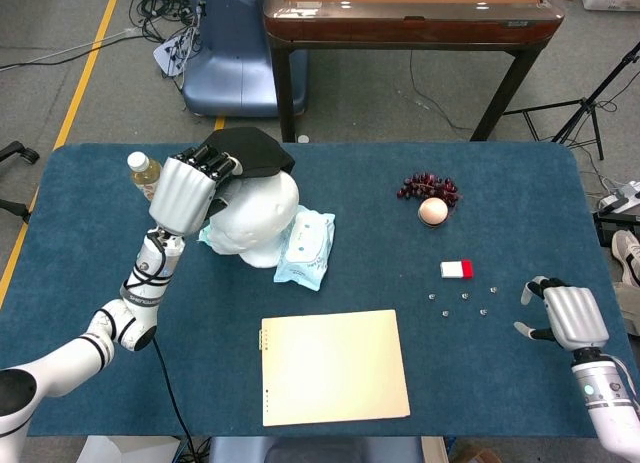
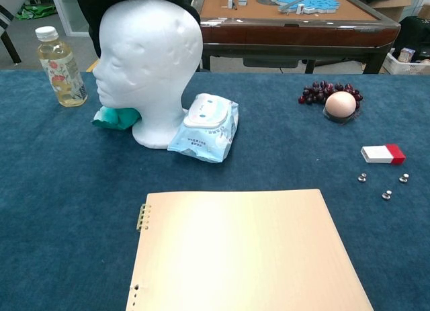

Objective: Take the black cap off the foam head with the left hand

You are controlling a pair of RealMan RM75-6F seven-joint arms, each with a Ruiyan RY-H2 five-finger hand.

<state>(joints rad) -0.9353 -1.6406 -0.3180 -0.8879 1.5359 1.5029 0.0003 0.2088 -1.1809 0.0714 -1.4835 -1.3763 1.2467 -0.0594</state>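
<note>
The white foam head (image 1: pixel 258 218) (image 2: pixel 149 62) stands upright at the table's back left, its crown bare. My left hand (image 1: pixel 185 191) grips the black cap (image 1: pixel 250 153) by its near edge and holds it raised, just above and behind the head. In the chest view only a dark strip of the cap (image 2: pixel 91 5) shows at the top left, and the hand is out of frame. My right hand (image 1: pixel 568 315) hovers near the table's front right, fingers apart and holding nothing.
A drink bottle (image 1: pixel 146 175) (image 2: pixel 60 66) stands left of the head, a teal cloth (image 2: pixel 115 116) and a wipes pack (image 1: pixel 305 246) (image 2: pixel 207 127) at its base. A tan notebook (image 1: pixel 332 366) lies front centre. Grapes (image 1: pixel 428 186), an egg (image 1: pixel 433 211), an eraser (image 1: pixel 456 269) and small metal bits (image 1: pixel 464 299) lie right.
</note>
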